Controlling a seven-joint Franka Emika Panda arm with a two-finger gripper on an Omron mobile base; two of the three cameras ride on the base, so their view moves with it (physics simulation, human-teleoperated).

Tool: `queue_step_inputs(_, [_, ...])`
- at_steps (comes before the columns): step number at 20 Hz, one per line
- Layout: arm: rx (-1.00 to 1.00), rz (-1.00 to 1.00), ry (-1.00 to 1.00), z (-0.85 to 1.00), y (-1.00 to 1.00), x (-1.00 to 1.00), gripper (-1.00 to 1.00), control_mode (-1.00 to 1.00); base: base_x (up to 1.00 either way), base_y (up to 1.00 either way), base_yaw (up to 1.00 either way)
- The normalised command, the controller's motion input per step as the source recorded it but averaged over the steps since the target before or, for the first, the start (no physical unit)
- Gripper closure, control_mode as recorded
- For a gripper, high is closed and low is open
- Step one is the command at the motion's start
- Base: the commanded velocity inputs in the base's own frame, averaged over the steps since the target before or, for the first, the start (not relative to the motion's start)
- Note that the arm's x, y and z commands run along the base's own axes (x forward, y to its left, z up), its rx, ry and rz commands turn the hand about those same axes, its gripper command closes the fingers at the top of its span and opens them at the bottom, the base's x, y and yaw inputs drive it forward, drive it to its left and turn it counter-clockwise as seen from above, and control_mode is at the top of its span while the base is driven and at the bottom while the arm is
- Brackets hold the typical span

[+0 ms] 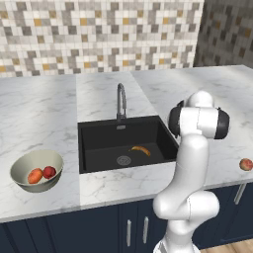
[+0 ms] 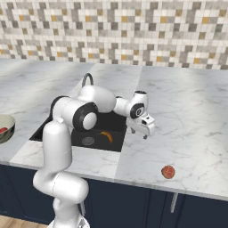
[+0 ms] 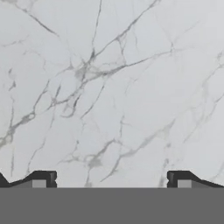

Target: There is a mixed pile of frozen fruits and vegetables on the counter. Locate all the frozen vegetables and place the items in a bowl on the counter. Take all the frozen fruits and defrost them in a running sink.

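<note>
Hovering over bare counter (image 2: 187, 111), the gripper (image 2: 139, 133) is pointing down with its jaws spread wide and gripping nothing. Behind it, the arm is reaching across the sink (image 1: 99, 143), where the banana (image 2: 107, 136) is lying. Nearer the counter's front edge, the reddish-peach ball (image 2: 168, 171) is sitting well apart. Far beyond the sink, the bowl (image 1: 20, 165) is holding the red ball (image 1: 49, 172) and orange stub (image 1: 35, 176).

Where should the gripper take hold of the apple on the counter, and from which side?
Probably from straight above, jaws closing across its widest middle. The apple is a small ball resting alone on the flat counter near the front edge, so no side is blocked. The gripper hangs open above the counter, between sink and apple.
</note>
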Motion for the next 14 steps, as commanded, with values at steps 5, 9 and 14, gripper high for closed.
queue_step_inputs(5, [-0.02, -0.09, 0.00, -0.06, -0.34, -0.15, -1.00, -1.00, 0.00, 0.00, 0.00])
queue_step_inputs(9, [-0.03, -0.09, 0.00, -0.03, -0.31, -0.15, -1.00, -1.00, 0.00, 0.00, 0.00])
queue_step_inputs(14, [-0.02, -0.10, 0.00, -0.09, -0.30, -0.17, -1.00, -1.00, 0.00, 0.00, 0.00])
